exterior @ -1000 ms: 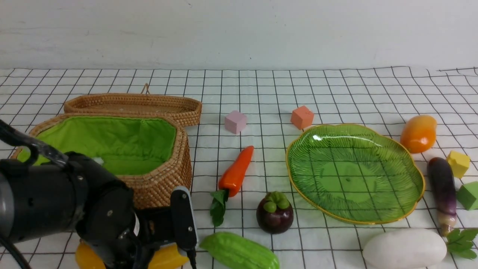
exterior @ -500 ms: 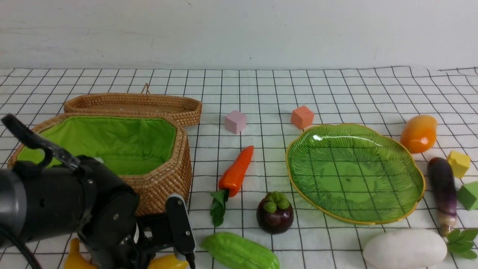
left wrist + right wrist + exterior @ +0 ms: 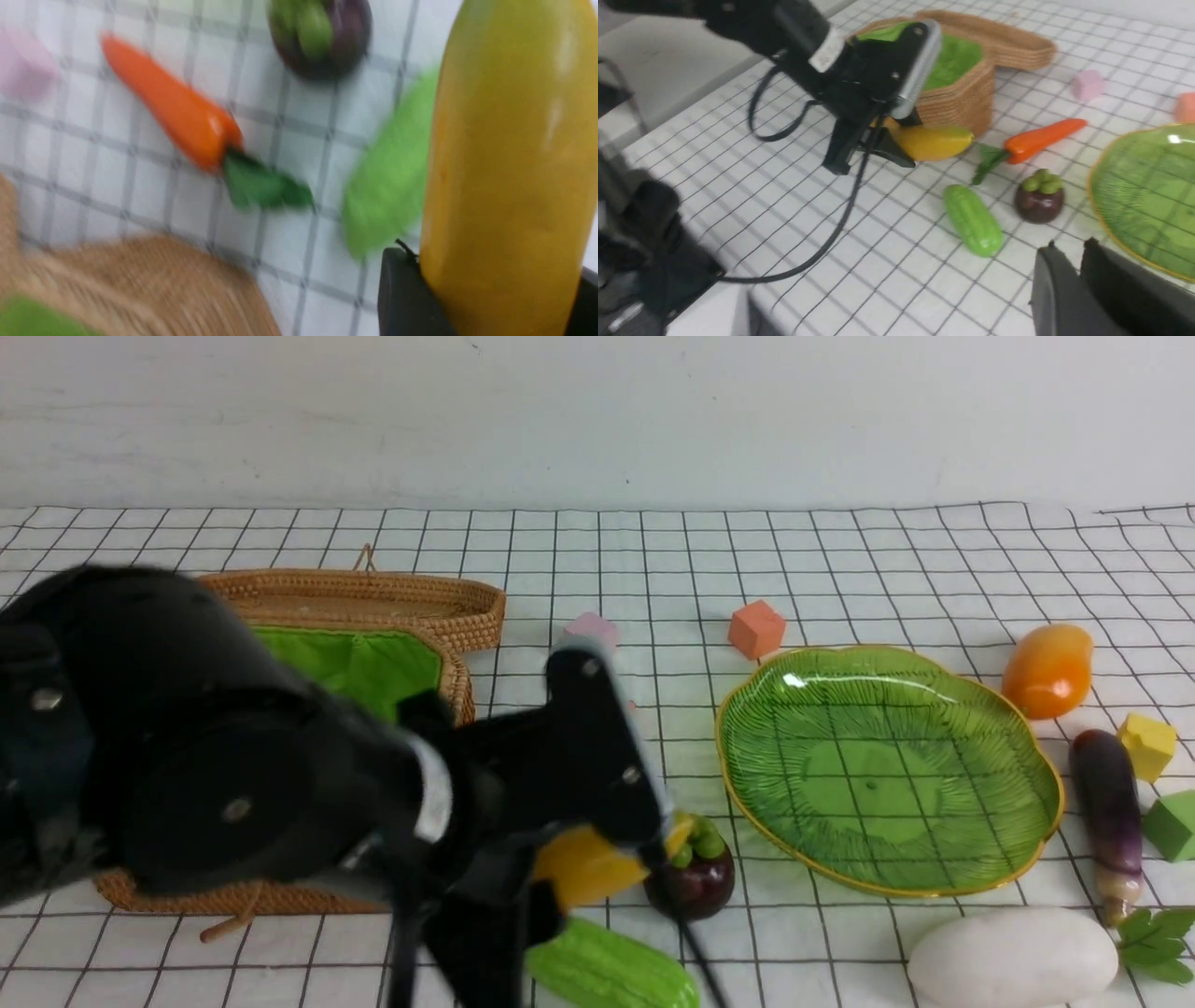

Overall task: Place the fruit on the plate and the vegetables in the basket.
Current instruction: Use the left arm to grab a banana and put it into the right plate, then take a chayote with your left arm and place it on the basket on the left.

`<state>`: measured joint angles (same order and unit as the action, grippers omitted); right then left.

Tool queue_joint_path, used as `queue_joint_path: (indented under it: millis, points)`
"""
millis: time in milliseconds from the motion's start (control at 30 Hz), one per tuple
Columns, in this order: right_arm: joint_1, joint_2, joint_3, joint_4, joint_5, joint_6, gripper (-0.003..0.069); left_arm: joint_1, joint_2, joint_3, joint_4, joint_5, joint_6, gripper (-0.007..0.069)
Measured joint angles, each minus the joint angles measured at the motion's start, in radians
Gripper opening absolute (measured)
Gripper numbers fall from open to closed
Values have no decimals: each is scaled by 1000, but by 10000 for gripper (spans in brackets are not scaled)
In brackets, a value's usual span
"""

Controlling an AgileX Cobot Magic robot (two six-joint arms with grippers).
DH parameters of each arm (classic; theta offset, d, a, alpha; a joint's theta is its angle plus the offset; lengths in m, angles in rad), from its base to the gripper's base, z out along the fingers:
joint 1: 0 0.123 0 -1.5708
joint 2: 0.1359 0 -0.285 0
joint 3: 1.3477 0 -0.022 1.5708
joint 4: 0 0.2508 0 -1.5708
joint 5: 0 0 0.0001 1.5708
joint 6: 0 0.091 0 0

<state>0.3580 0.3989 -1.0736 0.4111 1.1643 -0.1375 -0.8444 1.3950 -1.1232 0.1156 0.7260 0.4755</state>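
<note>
The left hand (image 3: 560, 863), clamped on the long yellow toy banana (image 3: 509, 163), has lifted it off the white gridded counter (image 3: 840, 569). The fruit now hangs above the counter, well short of the translucent green leaf-patterned glass plate (image 3: 887, 756), so carrying it rightward looks next.

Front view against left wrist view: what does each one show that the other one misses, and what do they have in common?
Only the front view shows the plate, the mango, the eggplant, the radish, and the orange cube, yellow cube and green cube. Only the left wrist view shows the carrot whole; in the front view the left arm hides almost all of it. Both show the banana gripped in the left claw, the mangosteen, the gourd, part of the basket and the pink cube.
</note>
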Motion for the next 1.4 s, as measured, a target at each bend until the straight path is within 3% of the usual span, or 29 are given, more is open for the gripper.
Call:
queue_joint_path:
  millis: [233,467,600,700,767,900,1033,1067,1133,1267,1300,1333,1400]
  points:
    - [0,0,0,-288,3,239,107,-18,395,-434,-130,-53,143,305]
    - [0,0,0,-311,48,266,109,-18,747,-831,-179,52,173,305]
    - [0,0,0,-243,67,266,113,-18,937,-1037,-182,35,175,317]
    - [0,0,0,-208,84,262,116,-18,982,-1063,-184,4,175,372]
    - [0,0,0,-188,99,242,119,-18,1006,-1067,-193,-17,175,491]
    - [0,0,0,-179,99,207,120,-18,996,-1067,-223,4,175,640]
    - [0,0,0,-179,99,181,120,-18,954,-1066,-243,88,144,655]
    - [0,0,0,-179,99,177,120,-18,928,-1061,-244,136,114,638]
    - [0,0,0,-179,99,175,123,-18,841,-1056,-225,296,-4,528]
    - [0,0,0,-177,97,172,124,-18,670,-1046,-134,491,-231,198]
    - [0,0,0,-177,97,172,124,-18,661,-1044,-129,493,-253,158]
    - [0,0,0,-175,95,171,124,-18,586,-1010,-103,503,-311,38]
    - [0,0,0,-174,90,171,126,-18,529,-964,-92,507,-327,-1]
